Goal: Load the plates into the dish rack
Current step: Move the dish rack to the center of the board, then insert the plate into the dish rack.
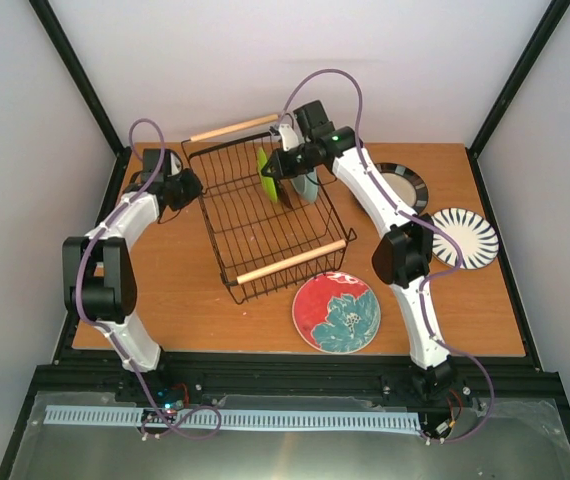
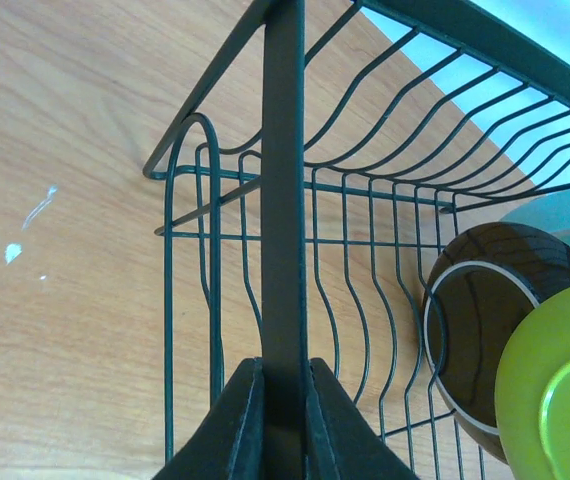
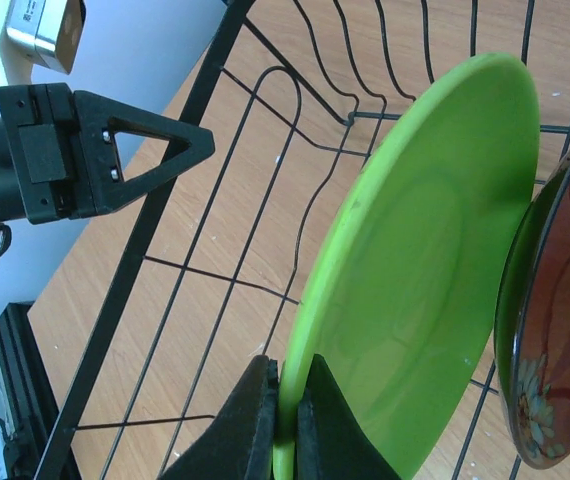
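Note:
The black wire dish rack (image 1: 255,225) stands mid-table. My left gripper (image 1: 187,188) is shut on its left rim bar (image 2: 283,200), fingertips clamped around the bar (image 2: 283,368). My right gripper (image 1: 277,170) is shut on the rim of the lime green plate (image 3: 425,270), held upright inside the rack; its tips pinch the edge (image 3: 287,375). To the right of it stand the small dark red floral plate (image 3: 565,330) and the mint green plate (image 1: 307,186). On the table lie the red plate with teal flower (image 1: 337,312), the white black-striped plate (image 1: 462,237) and the black-rimmed cream plate (image 1: 405,185), which is partly under the right arm.
The rack's two wooden handles are at the far left (image 1: 233,127) and near right (image 1: 292,262). The left gripper shows in the right wrist view (image 3: 180,148), outside the rack's rim. The black frame rail (image 1: 295,370) runs along the table's near edge.

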